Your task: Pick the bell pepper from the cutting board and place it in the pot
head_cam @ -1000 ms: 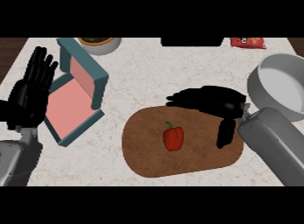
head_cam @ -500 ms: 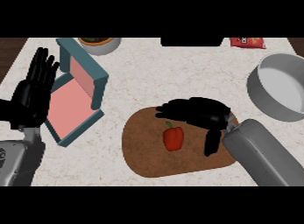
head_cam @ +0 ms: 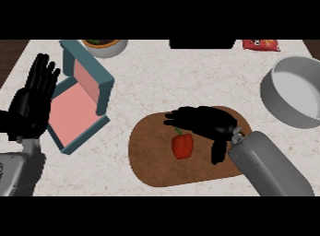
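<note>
Just beside the bell pepper (head_cam: 182, 145), right hand (head_cam: 204, 120) half-open (empty, fingers (head_cam: 179, 117) curved) over the cutting board (head_cam: 152, 161).

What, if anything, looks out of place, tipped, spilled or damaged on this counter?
Nothing stands out. The red bell pepper lies on the brown oval cutting board, the grey metal pot sits upright, and the teal box with pink lining simply lies open.

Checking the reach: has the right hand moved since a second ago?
Yes: the right hand shifted left, away from the pot, over the cutting board.
</note>
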Motion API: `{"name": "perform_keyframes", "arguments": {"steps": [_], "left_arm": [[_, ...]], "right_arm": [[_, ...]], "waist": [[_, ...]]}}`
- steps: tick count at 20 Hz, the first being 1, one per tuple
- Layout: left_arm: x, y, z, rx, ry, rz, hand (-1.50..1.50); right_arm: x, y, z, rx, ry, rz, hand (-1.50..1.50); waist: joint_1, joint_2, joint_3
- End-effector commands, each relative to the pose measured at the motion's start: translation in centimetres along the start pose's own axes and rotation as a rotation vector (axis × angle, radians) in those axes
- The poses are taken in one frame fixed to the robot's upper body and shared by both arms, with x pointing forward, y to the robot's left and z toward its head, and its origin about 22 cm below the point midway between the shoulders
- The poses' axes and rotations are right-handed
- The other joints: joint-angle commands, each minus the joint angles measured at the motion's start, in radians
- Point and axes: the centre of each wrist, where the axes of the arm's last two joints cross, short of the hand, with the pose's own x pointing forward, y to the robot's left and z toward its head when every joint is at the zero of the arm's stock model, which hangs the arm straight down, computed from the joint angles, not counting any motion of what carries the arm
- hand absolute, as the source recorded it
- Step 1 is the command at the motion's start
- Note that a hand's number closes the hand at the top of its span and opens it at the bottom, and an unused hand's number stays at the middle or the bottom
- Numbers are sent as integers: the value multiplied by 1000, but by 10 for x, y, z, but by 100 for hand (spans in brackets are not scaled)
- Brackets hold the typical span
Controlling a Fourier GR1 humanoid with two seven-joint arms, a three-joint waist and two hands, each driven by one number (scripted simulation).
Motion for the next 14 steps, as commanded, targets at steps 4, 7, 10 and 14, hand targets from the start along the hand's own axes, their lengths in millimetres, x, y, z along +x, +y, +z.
{"name": "perform_keyframes", "arguments": {"steps": [4, 7, 10, 14], "left_arm": [[-12, 15, 12, -2, 2, 10, 0], [4, -15, 5, 13, -14, 7, 0], [-1, -13, -6, 0, -6, -20, 0], [4, 1, -15, -8, -2, 8, 0]], "right_arm": [[-2, 26, -19, 6, 23, -16, -150], [12, 32, -34, 7, -6, -9, -150], [-1, 39, -29, 27, -21, -1, -150], [-4, 38, -47, 37, -51, -42, -150]], "waist": [[1, 0, 0], [0, 0, 0], [-2, 0, 0], [0, 1, 0]]}}
